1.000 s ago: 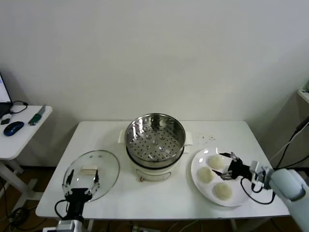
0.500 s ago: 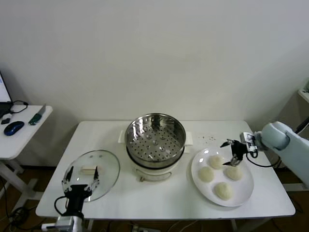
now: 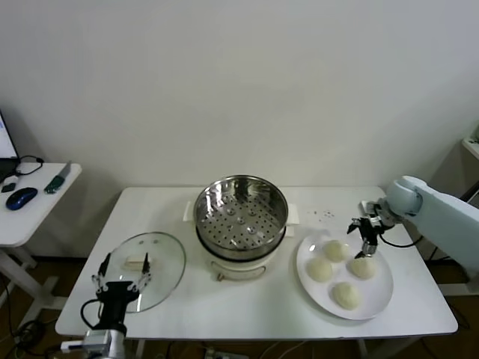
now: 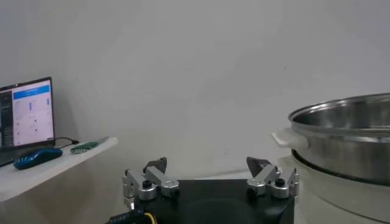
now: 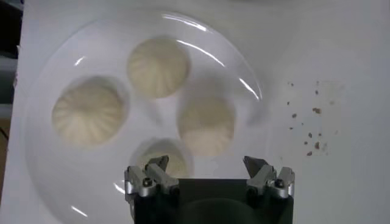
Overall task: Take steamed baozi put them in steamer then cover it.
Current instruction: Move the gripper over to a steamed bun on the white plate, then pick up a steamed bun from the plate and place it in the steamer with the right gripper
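Jaws spread wide on both grippers, nothing held in either. Right gripper (image 3: 361,238) hanging over the far rim of a white plate (image 3: 378,299), pointing down, fingers apart above the buns. Seen from its wrist camera, right gripper (image 5: 207,176) directly above the plate (image 5: 42,176), with no finger touching any bun.

Four steamed baozi (image 3: 334,250) on that plate, at the right side of a white table (image 3: 247,310): round, cream-white, with pleated tops in the wrist view (image 5: 158,67). One nearest the far edge; two in the middle, side by side; one closest to the table's front edge. All apart from one another or barely touching; hard to tell which.

Steamer (image 3: 241,212) at the middle of the table: shiny steel basket with a perforated floor, sitting on a cream-white pot base with side handles, uncovered, no buns inside. Also visible from the left wrist camera as a steel rim (image 4: 344,137) off to one side.

Cover (image 3: 153,265) lying flat at the left front corner of the table: clear glass, metal rim, cream rectangular handle at its centre. Left gripper (image 3: 120,280) at the near edge of the cover, well above the table's front, fingers (image 4: 155,176) parted and empty.

Small side table (image 3: 34,213) to the left, carrying a blue mouse (image 3: 21,197) and a green-handled tool (image 3: 54,182). Laptop screen (image 4: 25,112) lit in the left wrist view. A few dark crumbs (image 3: 323,215) on the table beyond the plate.
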You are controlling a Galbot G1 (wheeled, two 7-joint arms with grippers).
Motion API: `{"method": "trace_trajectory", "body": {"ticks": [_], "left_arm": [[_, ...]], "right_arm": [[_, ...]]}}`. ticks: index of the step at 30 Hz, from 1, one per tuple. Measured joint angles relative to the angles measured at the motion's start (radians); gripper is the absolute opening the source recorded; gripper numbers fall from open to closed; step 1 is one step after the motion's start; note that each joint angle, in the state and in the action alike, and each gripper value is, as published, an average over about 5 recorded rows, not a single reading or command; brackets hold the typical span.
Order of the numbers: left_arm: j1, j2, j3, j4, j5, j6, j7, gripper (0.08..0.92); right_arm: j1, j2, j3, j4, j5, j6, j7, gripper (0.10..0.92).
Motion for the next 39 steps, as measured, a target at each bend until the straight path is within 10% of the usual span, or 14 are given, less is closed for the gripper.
{"method": "trace_trajectory", "body": {"ticks": [39], "left_arm": [[0.012, -0.002, -0.021, 0.0, -0.001, -0.002, 0.001, 0.823]], "right_arm": [[0.031, 0.163, -0.105, -0.148, -0.019, 0.038, -0.027, 0.704]]}}
